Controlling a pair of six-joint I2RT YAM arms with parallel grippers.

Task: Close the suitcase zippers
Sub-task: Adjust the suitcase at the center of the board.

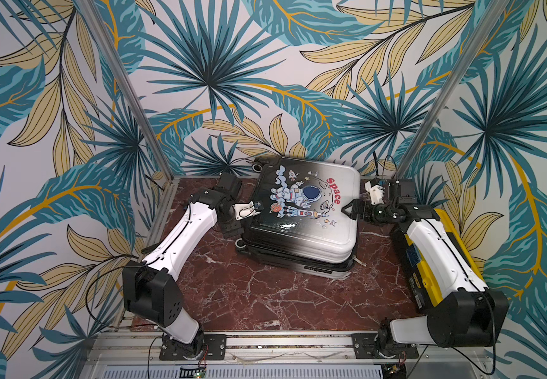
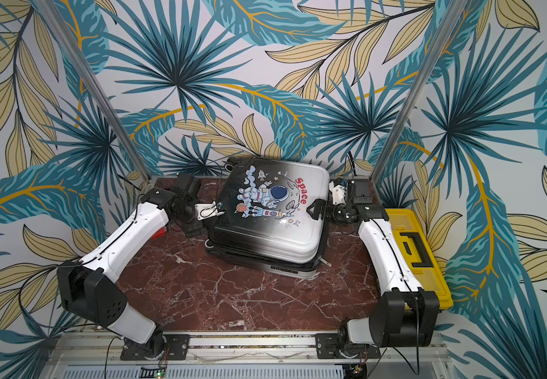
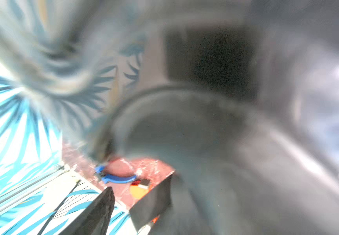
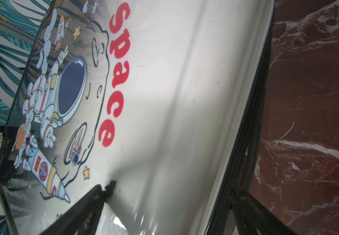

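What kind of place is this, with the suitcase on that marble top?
Likely a staged robot test cell, not a home: left arm and right arm bolted to an aluminium rail, leaf-print backdrop panels on metal posts, a red marble-pattern tabletop.

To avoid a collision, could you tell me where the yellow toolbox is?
The yellow toolbox lies along the table's right edge in both top views, partly hidden by the right arm.

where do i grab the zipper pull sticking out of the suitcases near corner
Pinch the thin metal pull tab across its flat faces, near its free end. Come from the robot's right, low over the table: the tab pokes outward from the suitcase seam there, probably clear of the shell.
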